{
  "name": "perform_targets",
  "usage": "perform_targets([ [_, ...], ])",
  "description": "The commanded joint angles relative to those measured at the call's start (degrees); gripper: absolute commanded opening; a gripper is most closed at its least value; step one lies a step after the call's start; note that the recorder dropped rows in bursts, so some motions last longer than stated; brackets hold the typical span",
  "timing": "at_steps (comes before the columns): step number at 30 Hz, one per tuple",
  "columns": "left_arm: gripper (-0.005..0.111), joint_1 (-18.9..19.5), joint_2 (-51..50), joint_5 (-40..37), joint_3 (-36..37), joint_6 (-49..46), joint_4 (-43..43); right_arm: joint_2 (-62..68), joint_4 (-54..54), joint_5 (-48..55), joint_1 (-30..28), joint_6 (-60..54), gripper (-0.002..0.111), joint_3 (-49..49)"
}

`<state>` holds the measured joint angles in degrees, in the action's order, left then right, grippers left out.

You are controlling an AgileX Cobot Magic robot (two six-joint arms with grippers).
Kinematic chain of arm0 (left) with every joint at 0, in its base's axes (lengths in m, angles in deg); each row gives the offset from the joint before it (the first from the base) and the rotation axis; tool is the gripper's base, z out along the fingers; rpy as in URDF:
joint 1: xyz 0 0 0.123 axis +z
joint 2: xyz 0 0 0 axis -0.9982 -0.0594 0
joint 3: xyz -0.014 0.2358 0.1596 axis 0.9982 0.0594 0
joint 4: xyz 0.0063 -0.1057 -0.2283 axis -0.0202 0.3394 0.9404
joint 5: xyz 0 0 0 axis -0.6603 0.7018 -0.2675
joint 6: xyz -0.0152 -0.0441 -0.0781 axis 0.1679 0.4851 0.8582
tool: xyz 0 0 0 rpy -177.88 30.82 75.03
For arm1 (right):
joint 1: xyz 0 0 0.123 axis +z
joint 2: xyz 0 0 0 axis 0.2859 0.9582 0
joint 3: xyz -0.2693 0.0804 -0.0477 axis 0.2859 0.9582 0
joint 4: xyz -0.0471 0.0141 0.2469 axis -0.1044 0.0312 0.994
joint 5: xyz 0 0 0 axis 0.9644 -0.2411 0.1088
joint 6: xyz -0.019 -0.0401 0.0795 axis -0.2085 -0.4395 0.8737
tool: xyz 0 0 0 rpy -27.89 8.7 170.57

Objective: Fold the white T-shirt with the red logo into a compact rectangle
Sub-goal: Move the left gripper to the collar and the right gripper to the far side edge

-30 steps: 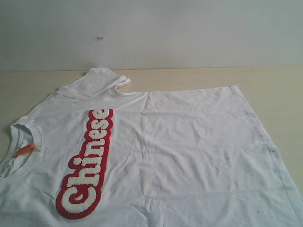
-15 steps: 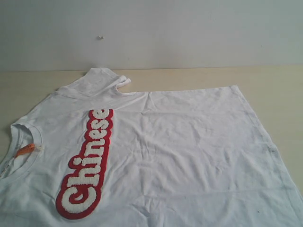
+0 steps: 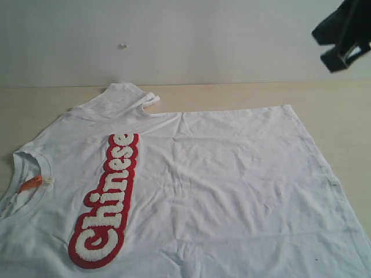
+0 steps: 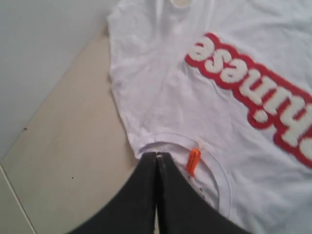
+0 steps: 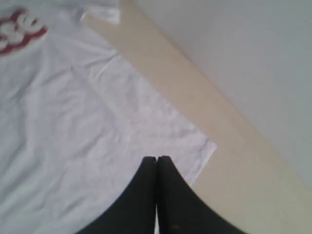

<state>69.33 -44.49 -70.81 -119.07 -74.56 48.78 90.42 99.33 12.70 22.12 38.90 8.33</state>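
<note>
The white T-shirt [image 3: 232, 179] lies spread flat on the table, neck at the left with its orange tag [image 3: 30, 183], hem at the right. The red logo [image 3: 107, 200] runs along the chest. My right gripper [image 3: 342, 35] hangs shut and empty high at the upper right, above the shirt's far hem corner [image 5: 207, 144]. The right wrist view shows the same gripper [image 5: 157, 159] with its jaws pressed together. My left gripper [image 4: 157, 155] is shut with nothing in it, hovering over the collar [image 4: 165, 139] beside the orange tag [image 4: 193, 161]. It does not show in the exterior view.
The light wooden table [image 3: 342, 116] shows bare beyond the hem and behind the shirt. A pale wall [image 3: 203, 40] rises behind it. The far sleeve [image 3: 124, 95] lies bunched near the back edge.
My right gripper has come into the exterior view at the upper right. The shirt has not moved.
</note>
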Motion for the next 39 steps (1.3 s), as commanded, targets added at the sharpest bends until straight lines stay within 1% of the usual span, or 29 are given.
perform_targets([
  [1, 0.000, -0.4, -6.4, -7.6, -1.0, -19.5, 2.5, 5.1, 0.2, 9.8, 0.4, -21.2, 0.000, -0.6],
  [3, 0.000, -0.4, -9.0, -9.5, -1.0, -23.4, 3.1, 7.2, -0.1, 13.1, 0.7, -28.3, 0.000, -0.6],
  [5, 0.000, -0.4, -11.5, -10.7, -1.0, -25.6, 3.1, 9.1, -0.1, 13.9, 1.2, -31.2, 0.000, 0.0],
  [8, 0.000, -0.4, -15.0, -12.3, -1.0, -29.3, 3.1, 11.6, 0.2, 14.5, 1.2, -31.6, 0.000, 0.9],
  [12, 0.000, -0.4, -18.5, -13.6, -1.0, -31.9, 2.1, 14.8, -5.2, 17.1, 1.2, -31.6, 0.000, 1.9],
  [16, 0.000, -0.4, -20.1, -13.6, 0.1, -32.3, 1.9, 16.0, -6.5, 16.9, 1.2, -31.0, 0.000, 3.9],
  [19, 0.001, -0.4, -20.5, -13.1, 2.0, -32.3, 0.5, 16.0, -7.8, 15.8, 1.2, -30.3, 0.004, 6.1],
  [21, 0.009, -0.4, -20.5, -12.3, 3.2, -32.3, 0.1, 16.0, -8.8, 15.7, 1.2, -30.3, 0.012, 7.1],
  [22, 0.015, -0.4, -20.5, -12.1, 3.5, -32.3, 0.1, 16.0, -9.4, 15.5, 1.2, -30.2, 0.016, 7.5],
  [24, 0.034, -0.4, -20.5, -12.1, 3.8, -32.3, 0.1, 16.0, -9.3, 15.5, 1.2, -30.2, 0.030, 7.5],
  [26, 0.059, -0.4, -20.5, -11.9, 3.8, -32.2, 0.1, 16.0, -9.0, 14.5, 1.2, -30.0, 0.049, 7.5],
  [28, 0.078, -0.4, -20.5, -11.5, 3.8, -31.7, 0.2, 16.0, -8.9, 14.1, 1.2, -28.7, 0.065, 7.5],
  [29, 0.085, -0.4, -20.5, -11.4, 3.8, -30.5, 0.8, 15.9, -8.5, 14.1, 1.2, -28.5, 0.073, 7.5],
  [31, 0.091, -0.4, -20.5, -11.4, 3.8, -29.2, 3.1, 15.9, -7.3, 14.1, 1.2, -28.8, 0.085, 7.5],
  [32, 0.091, -0.4, -20.5, -11.4, 3.8, -28.7, 4.2, 15.9, -7.3, 14.1, 1.2, -29.4, 0.089, 7.5],
  [34, 0.090, -0.4, -20.5, -11.4, 3.8, -28.7, 6.2, 15.9, -7.3, 14.2, 1.2, -29.6, 0.092, 7.5],
  [36, 0.089, -0.4, -20.5, -11.5, 3.8, -28.6, 7.9, 15.9, -7.3, 14.2, 1.2, -29.9, 0.092, 7.5],
  [39, 0.089, -0.4, -20.5, -11.5, 3.8, -28.6, 8.1, 15.9, -7.6, 14.1, 1.2, -30.9, 0.092, 7.5],
])
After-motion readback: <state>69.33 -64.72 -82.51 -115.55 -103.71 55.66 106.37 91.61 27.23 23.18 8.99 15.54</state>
